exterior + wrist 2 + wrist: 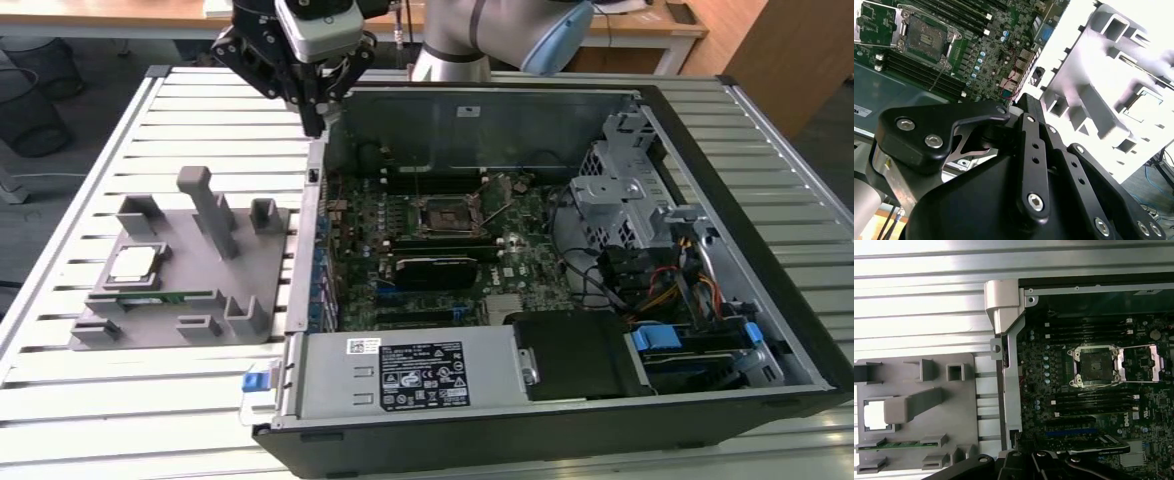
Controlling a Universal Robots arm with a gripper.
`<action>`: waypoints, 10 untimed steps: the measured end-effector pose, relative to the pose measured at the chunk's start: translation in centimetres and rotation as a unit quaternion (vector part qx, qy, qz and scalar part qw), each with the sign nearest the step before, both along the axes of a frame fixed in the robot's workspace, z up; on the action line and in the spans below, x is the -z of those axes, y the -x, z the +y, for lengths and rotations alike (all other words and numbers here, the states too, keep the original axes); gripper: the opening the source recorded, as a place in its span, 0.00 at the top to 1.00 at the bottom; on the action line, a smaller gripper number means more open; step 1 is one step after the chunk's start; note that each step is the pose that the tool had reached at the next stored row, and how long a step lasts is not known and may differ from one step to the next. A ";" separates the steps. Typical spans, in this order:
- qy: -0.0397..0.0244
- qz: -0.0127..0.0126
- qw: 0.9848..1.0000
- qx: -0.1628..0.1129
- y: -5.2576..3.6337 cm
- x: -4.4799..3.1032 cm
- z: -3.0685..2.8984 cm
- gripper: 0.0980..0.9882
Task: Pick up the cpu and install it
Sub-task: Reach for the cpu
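The cpu (134, 265) is a small silvery square lying flat in a recess of the grey fixture (200, 300), at the exterior view's left. In the first wrist view the cpu (875, 415) shows bright in the fixture (954, 410). My gripper (318, 122) hangs shut and empty above the case's back left corner, well behind the fixture and apart from the cpu. The motherboard's black socket (447, 215) stands with its metal frame flipped open; both wrist views show the socket (1094, 365) (924, 37).
The open computer case (747, 330) lies on a slatted metal table (80, 400). A green memory stick (160, 297) sits in the fixture near the cpu. Tall grey posts (214, 210) rise from the fixture. A drive cage and cables (641, 210) fill the case's right side.
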State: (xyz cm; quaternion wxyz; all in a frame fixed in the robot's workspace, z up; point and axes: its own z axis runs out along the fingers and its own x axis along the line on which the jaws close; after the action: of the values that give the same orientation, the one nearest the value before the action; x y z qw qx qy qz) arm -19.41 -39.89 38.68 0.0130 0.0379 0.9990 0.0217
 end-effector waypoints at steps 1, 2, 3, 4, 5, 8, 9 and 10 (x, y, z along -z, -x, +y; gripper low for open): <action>0.000 0.000 1.000 0.000 0.05 0.01 0.00 0.99; 0.000 0.000 1.000 0.000 0.10 0.01 0.00 0.99; 0.000 0.000 1.000 0.000 0.15 0.02 0.00 0.99; 0.000 0.000 1.000 0.000 0.20 0.02 0.00 0.99; 0.000 0.000 1.000 0.000 0.26 0.03 0.00 0.99; 0.000 0.000 1.000 0.000 0.42 0.05 0.00 0.99; 0.000 0.000 1.000 0.000 0.47 0.05 0.00 0.99; 0.000 0.000 1.000 0.000 0.53 0.06 0.00 0.99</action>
State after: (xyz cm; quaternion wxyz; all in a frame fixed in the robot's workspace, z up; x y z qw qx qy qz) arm -19.93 -39.89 38.63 0.0130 0.0379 0.9990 0.0217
